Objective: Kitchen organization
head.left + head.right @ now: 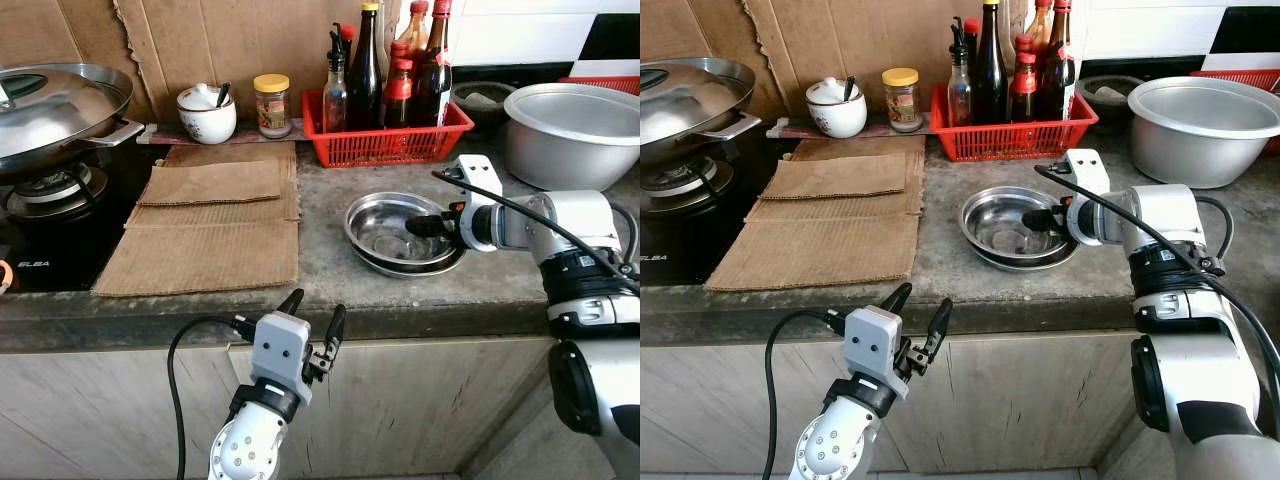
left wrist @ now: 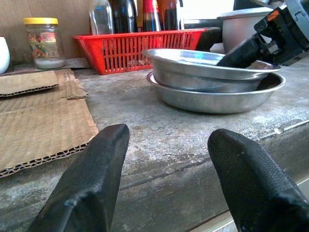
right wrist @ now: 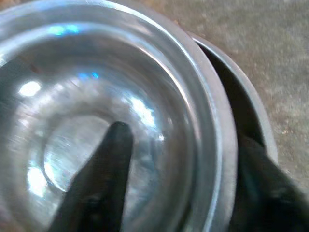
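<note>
Right gripper [image 1: 428, 226] fingers straddle the upper steel bowl's [image 1: 385, 222] rim; left gripper [image 1: 314, 316] fingers spread, empty.

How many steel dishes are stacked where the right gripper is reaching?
2: the upper dish sits nested in the lower dish on the counter, before the red basket. The right gripper straddles the upper rim. More could be hidden underneath.

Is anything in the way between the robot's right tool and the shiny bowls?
No, nothing visible is in the way. The right tool is already at the steel bowls stacked on the counter: one finger sits inside the top bowl and the other outside its rim. The left tool hangs open at the counter's edge.
</note>
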### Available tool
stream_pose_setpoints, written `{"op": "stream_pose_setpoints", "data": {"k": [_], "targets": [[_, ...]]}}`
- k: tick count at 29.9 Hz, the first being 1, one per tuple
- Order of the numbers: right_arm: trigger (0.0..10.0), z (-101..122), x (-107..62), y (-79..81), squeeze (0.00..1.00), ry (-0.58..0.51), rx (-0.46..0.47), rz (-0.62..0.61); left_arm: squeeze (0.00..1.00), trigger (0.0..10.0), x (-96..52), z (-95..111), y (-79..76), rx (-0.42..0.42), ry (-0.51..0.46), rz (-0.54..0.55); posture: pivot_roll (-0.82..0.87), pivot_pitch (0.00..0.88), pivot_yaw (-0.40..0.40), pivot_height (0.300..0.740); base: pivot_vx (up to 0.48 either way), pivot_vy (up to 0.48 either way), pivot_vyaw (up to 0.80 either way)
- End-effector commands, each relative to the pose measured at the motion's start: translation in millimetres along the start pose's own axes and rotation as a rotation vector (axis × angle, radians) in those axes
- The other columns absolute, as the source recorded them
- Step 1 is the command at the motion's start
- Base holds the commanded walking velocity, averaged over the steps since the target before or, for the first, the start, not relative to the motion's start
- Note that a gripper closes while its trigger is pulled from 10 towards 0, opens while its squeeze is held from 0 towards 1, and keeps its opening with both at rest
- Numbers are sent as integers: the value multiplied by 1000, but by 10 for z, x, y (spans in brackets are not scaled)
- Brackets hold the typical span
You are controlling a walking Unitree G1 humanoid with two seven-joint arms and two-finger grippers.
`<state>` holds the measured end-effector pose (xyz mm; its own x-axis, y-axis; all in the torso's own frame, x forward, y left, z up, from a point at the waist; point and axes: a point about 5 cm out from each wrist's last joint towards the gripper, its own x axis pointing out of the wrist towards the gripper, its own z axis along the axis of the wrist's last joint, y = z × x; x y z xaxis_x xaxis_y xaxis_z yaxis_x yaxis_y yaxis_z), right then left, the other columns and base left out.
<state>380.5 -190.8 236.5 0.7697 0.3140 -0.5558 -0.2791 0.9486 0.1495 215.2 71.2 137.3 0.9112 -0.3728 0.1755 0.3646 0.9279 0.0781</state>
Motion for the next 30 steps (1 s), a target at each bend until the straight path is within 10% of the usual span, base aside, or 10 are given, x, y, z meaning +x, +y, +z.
{"op": "stream_pose_setpoints", "data": {"k": [1,19,30], "targets": [[0,-91,26,-69,0,41,24,-25,0,10000,-16,-32,3,3,13,3,14,55,-37,740,0,0,0],[0,-72,17,-167,0,-20,205,-51,0,10000,-12,-43,19,12,13,4,12,39,-29,740,0,0,0],[0,16,-36,2,0,-527,676,-44,0,10000,-6,-49,31,13,19,13,13,53,-25,740,0,0,0]]}}
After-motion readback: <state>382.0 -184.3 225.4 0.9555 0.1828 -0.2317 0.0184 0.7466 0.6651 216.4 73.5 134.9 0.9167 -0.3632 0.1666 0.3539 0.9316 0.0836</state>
